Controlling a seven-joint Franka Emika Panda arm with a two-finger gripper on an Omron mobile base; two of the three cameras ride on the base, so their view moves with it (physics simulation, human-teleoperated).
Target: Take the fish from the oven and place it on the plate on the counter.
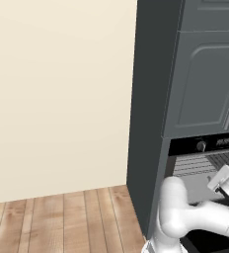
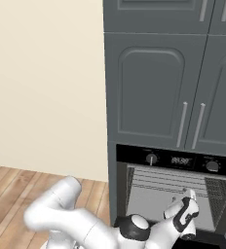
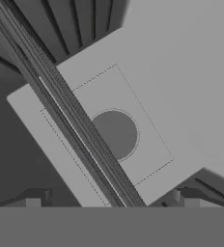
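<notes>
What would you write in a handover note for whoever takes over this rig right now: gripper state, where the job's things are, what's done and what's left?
Gripper: open, holding nothing, raised in front of the open oven.
Oven: door is down; the pale cavity and a wire rack show in the hand view, which looks into the cavity at its back wall.
Fish: not made out in the part of the cavity on show.
Done: arm brought up to the oven mouth with jaws wide.
Left: find the fish on the rack, grasp it, draw it out, carry it to the plate on the counter and set it down.
</notes>
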